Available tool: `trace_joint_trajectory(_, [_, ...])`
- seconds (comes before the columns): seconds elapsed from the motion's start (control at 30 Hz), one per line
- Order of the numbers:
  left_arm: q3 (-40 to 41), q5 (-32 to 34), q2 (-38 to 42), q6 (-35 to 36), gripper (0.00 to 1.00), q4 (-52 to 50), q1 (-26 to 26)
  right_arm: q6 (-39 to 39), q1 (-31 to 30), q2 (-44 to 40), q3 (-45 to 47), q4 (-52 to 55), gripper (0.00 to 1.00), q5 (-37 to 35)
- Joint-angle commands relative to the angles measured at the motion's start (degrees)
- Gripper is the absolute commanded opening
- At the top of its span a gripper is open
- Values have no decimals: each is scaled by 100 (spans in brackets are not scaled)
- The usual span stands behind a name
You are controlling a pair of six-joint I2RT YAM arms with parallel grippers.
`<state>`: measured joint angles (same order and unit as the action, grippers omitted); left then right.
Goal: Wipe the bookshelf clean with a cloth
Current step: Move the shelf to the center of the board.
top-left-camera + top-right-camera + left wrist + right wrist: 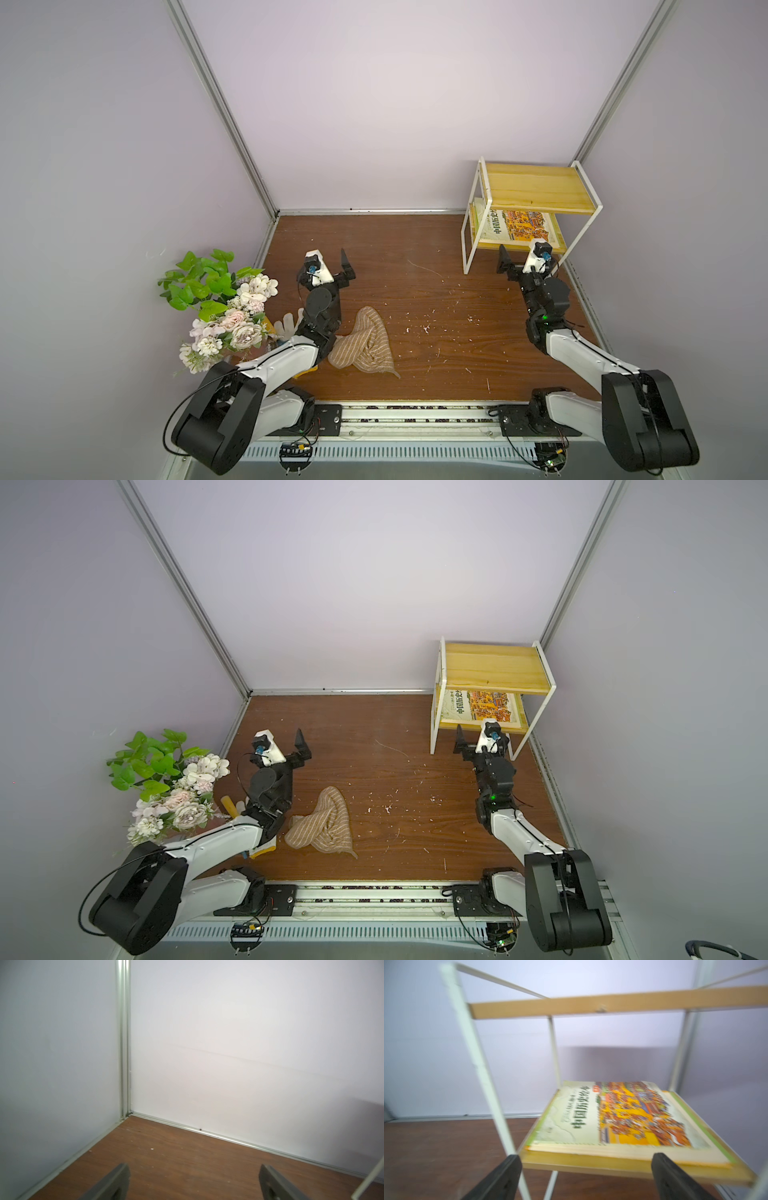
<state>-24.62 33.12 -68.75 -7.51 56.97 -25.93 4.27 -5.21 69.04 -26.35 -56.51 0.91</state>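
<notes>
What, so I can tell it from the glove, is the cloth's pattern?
The cloth is tan-brown with thin cream stripes; it shows best in a top view.

In a top view the bookshelf (494,667) stands in the far right corner of the brown table (395,737) with a book (484,706) on its lower board, the right gripper (483,735) spread wide just before it, while the cloth (324,825) lies crumpled beside the left arm (224,841).
</notes>
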Motion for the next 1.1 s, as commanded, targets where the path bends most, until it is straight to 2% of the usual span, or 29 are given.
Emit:
trace_joint_trajectory(0.0, [-944, -152, -421, -720, 100, -1390, -487, -231, -352, 388, -766, -57, 100, 1429])
trace_joint_trajectory(0.1, [-1764, -79, -933, -1100, 100, -2188, -750, -420, -658, 1062, -1484, 3, 100, 1090])
trace_joint_trajectory(0.17, [-1931, -193, -1087, -1456, 100, -2327, -756, -581, -906, 1506, -1852, -10, 99, 498])
trace_joint_trajectory(0.27, [-1915, -758, -1242, -1749, 100, -2214, -760, -529, -1220, 2008, -2315, -30, 96, -222])
trace_joint_trajectory(0.33, [-1949, -1239, -1386, -1764, 100, -2270, -780, -388, -1371, 2209, -2530, 5, 89, -353])
trace_joint_trajectory(0.43, [-2010, -1241, -1595, -1797, 100, -2581, -881, -257, -1647, 2367, -2735, -7, 73, -454])
trace_joint_trajectory(0.47, [-1998, -1240, -1619, -1845, 100, -2666, -897, -187, -1726, 2387, -2793, 25, 66, -463])
trace_joint_trajectory(0.63, [-1606, -1399, -1549, -1798, 100, -2204, -1098, 556, -1855, 2356, -2931, 208, 27, -173])
trace_joint_trajectory(0.7, [-1611, -1402, -1572, -1769, 100, -2156, -1216, 715, -1882, 2277, -2895, 204, 17, 86])
trace_joint_trajectory(0.9, [-1840, -1536, -1715, -1419, 100, -2036, -1737, 1476, -2001, 1881, -2402, -292, 10, 1547])
trace_joint_trajectory(1.0, [-2043, -1684, -1822, -1247, 100, -2018, -2015, 1509, -2186, 1491, -1985, -269, 9, 1693])
trace_joint_trajectory(1.07, [-2063, -1902, -1891, -1177, 100, -1836, -2095, 1432, -2282, 1193, -1695, -110, 14, 1672])
